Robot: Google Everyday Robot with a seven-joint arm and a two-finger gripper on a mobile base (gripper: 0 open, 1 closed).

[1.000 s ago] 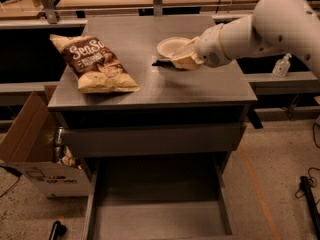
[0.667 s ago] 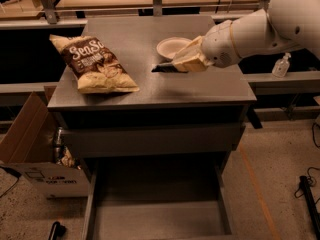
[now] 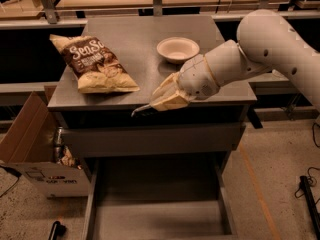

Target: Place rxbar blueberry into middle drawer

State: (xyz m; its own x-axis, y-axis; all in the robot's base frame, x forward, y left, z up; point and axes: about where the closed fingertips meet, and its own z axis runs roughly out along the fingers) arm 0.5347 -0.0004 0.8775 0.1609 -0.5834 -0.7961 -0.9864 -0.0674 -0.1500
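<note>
My gripper (image 3: pixel 159 101) hangs over the front edge of the cabinet top, shut on the rxbar blueberry (image 3: pixel 145 111), a small dark flat bar that sticks out to the lower left of the fingers (image 3: pixel 170 100). The bar hovers above the open middle drawer (image 3: pixel 157 219), a grey tray with a flat floor and side rails pulled out at the bottom of the view. My white arm reaches in from the upper right.
A brown-and-cream chip bag (image 3: pixel 95 64) lies on the left of the grey cabinet top (image 3: pixel 135 34). A white bowl (image 3: pixel 178 49) sits behind the gripper. A shut drawer front (image 3: pixel 150 141) is above the open one. A cardboard box (image 3: pixel 30 144) stands at left.
The gripper has carried the bar from beside the bowl forward and leftward to the front edge of the cabinet top, above the open drawer. The bowl now shows in full.
</note>
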